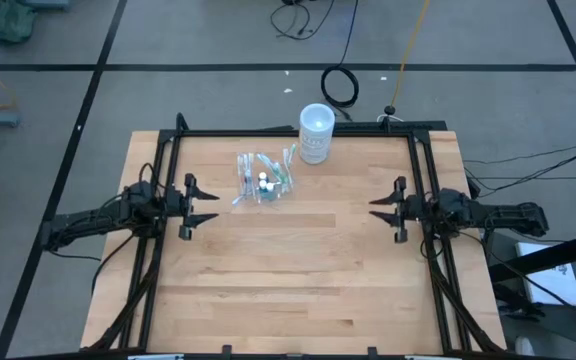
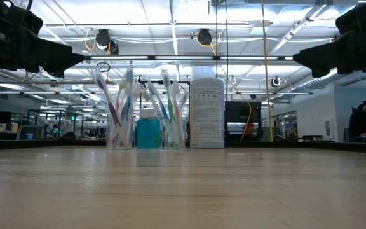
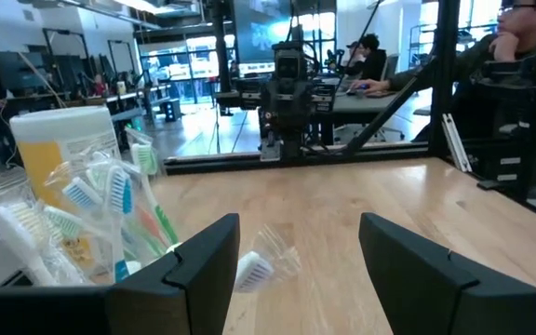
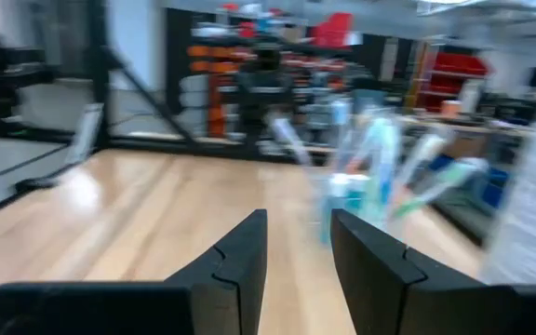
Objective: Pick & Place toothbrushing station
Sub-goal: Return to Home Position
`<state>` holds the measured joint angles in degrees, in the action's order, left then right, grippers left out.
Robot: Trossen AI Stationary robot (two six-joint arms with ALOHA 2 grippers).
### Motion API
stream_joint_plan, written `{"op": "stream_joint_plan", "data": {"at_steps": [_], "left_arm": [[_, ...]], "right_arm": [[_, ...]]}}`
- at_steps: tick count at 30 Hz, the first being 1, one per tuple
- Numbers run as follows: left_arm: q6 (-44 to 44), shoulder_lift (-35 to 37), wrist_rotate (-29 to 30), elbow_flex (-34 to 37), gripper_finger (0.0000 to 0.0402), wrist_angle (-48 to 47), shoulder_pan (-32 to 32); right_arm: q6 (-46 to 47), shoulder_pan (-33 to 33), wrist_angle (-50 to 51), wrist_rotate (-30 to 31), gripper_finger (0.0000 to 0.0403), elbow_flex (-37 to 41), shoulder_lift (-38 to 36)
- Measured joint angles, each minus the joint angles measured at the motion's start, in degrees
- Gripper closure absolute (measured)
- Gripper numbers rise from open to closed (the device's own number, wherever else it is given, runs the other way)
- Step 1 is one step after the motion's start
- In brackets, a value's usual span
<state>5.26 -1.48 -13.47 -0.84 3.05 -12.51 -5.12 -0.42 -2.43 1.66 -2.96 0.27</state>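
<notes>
The toothbrushing station is a small clear plastic holder with several toothbrushes and a teal bottle. It stands on its base on the wooden table, toward the far edge, left of the middle. It also shows in the low view and in the left wrist view. A white cylindrical canister stands just behind it, to its right. My left gripper is open and empty at the table's left side, near and left of the station. My right gripper is open with a narrower gap, empty, at the right side.
A black frame runs along the table's far, left and right edges. Bare wood spans the middle and near half of the table. Cables lie on the floor behind. A person sits beyond the table's right side.
</notes>
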Motion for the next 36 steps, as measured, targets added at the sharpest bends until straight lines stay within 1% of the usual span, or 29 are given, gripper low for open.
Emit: {"op": "stream_joint_plan", "data": {"at_steps": [2, 4, 11, 18, 36], "left_arm": [[0.0, 0.0, 0.0, 0.0, 0.0172, 0.1, 0.0], [0.0, 0.0, 0.0, 0.0, 0.0172, 0.1, 0.0], [-0.2, 0.0, 0.0, 0.0, 0.0172, 0.1, 0.0], [0.1, 0.0, 0.0, 0.0, 0.0172, 0.1, 0.0], [0.4, 0.0, 0.0, 0.0, 0.0172, 0.1, 0.0]], "right_arm": [[-0.4, 0.0, 0.3, 4.0, 0.0291, 0.0, 0.0], [-0.8, 0.0, 0.3, 5.9, 0.0291, 0.0, 0.0], [-1.0, 0.0, 1.3, 2.7, 0.0291, 1.2, 0.5], [1.2, 0.0, 0.2, 2.7, 0.0291, 2.1, 1.3], [1.2, 0.0, 0.1, 2.7, 0.0291, 2.1, 1.3]]}}
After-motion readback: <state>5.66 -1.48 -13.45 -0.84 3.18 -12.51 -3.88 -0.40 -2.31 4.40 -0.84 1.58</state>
